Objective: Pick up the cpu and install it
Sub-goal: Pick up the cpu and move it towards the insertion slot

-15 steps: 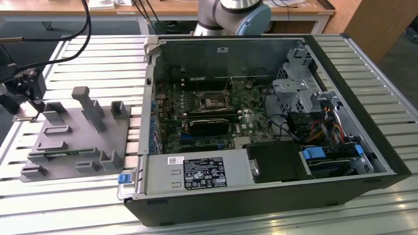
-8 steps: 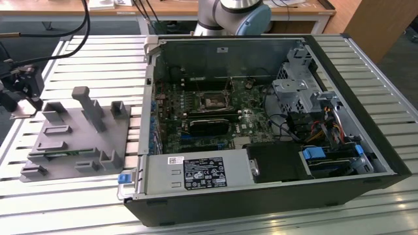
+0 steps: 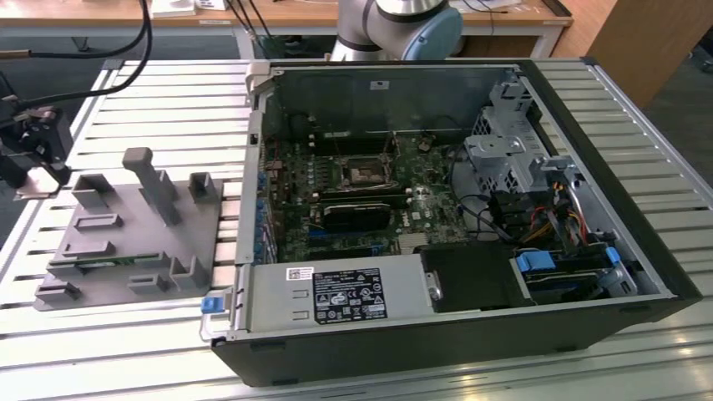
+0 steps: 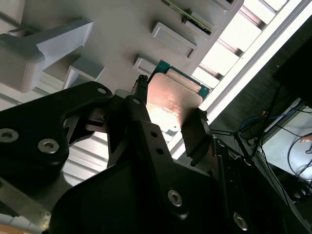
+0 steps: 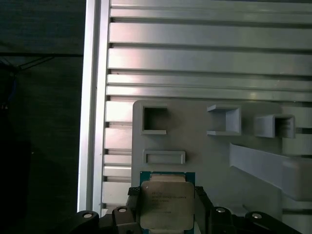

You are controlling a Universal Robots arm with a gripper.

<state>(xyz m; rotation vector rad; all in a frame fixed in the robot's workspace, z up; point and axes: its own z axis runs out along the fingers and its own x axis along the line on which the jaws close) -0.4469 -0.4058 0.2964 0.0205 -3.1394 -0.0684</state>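
Note:
The cpu [image 5: 165,204] is a flat square chip with a shiny metal top and a green rim. It sits between the two black fingers of my gripper [image 5: 166,207], which is shut on its opposite edges. In the second wrist view the cpu [image 4: 173,100] hangs over the grey fixture plate [image 4: 122,44], with the gripper [image 4: 168,113] clamped around it. In the exterior view the gripper [image 3: 36,177] is at the far left, above the table and beside the fixture plate [image 3: 123,251]. The motherboard socket [image 3: 366,173] lies inside the open computer case [image 3: 446,342], far to the right of the gripper.
Upright grey blocks [image 3: 150,180] and pockets stand on the fixture plate. The table is slatted aluminium [image 3: 167,117]. The case walls, a drive cage [image 3: 507,159], cables [image 3: 535,221] and the power supply [image 3: 334,294] surround the motherboard. Black cables [image 3: 123,58] hang near the arm at the left.

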